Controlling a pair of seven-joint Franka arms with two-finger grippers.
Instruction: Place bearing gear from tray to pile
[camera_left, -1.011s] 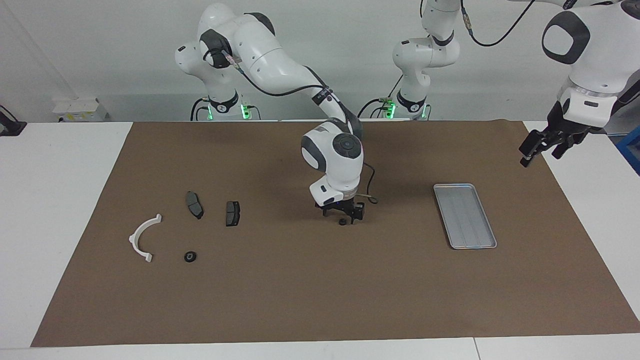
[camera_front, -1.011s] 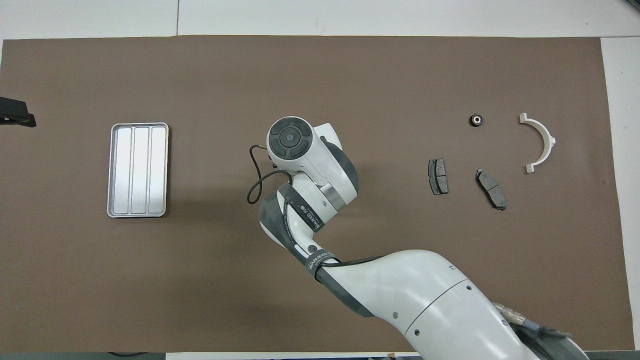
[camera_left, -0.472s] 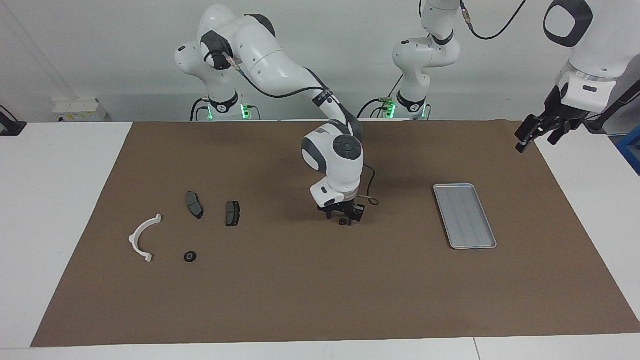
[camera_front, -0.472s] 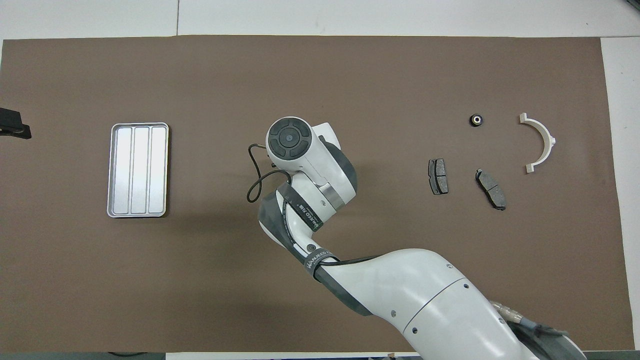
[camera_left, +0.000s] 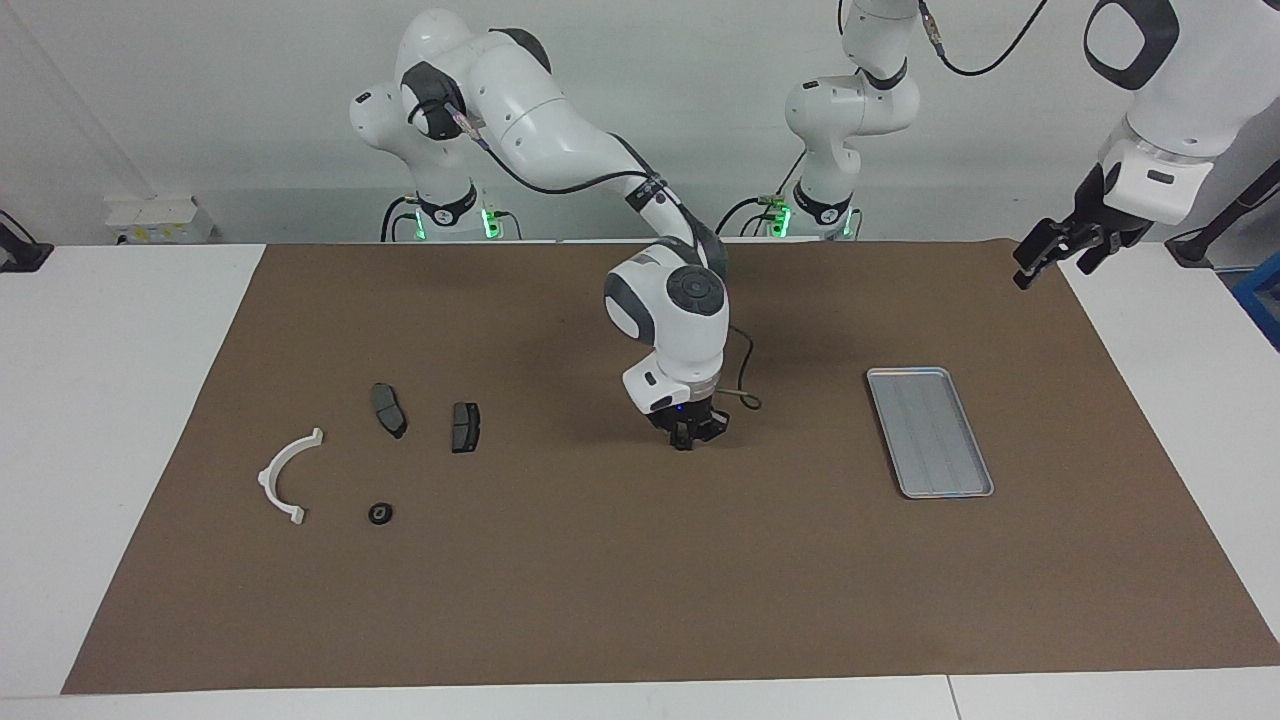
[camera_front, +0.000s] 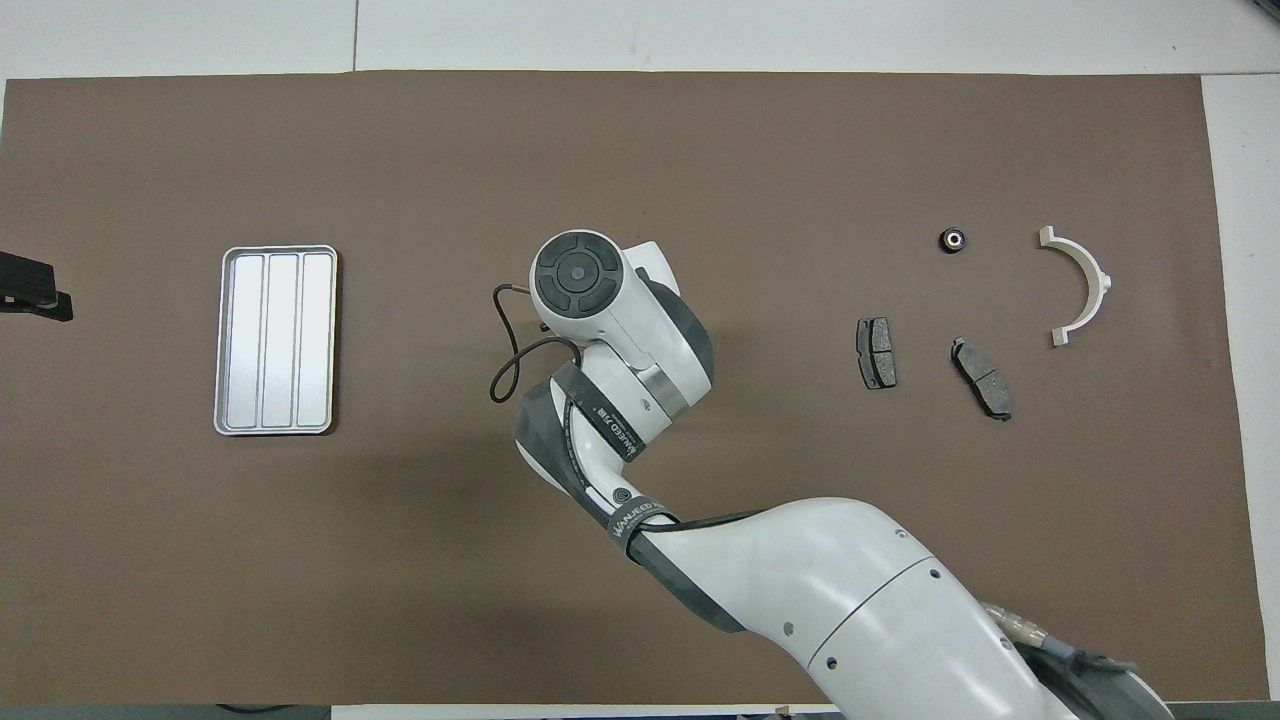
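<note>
My right gripper is down at the mat's middle, shut on a small black bearing gear that barely shows between its fingers. In the overhead view the right wrist hides both. The silver ribbed tray lies bare toward the left arm's end. The pile lies toward the right arm's end: a white half-ring bracket, two dark brake pads, and a second black bearing gear. My left gripper waits raised and open over the mat's edge, past the tray.
A brown mat covers the white table. A thin cable loops off the right wrist. Bare mat lies between the right gripper and the pile.
My right gripper's fingers have closed in on the bearing gear at the mat's middle. My left gripper has shifted only a little.
</note>
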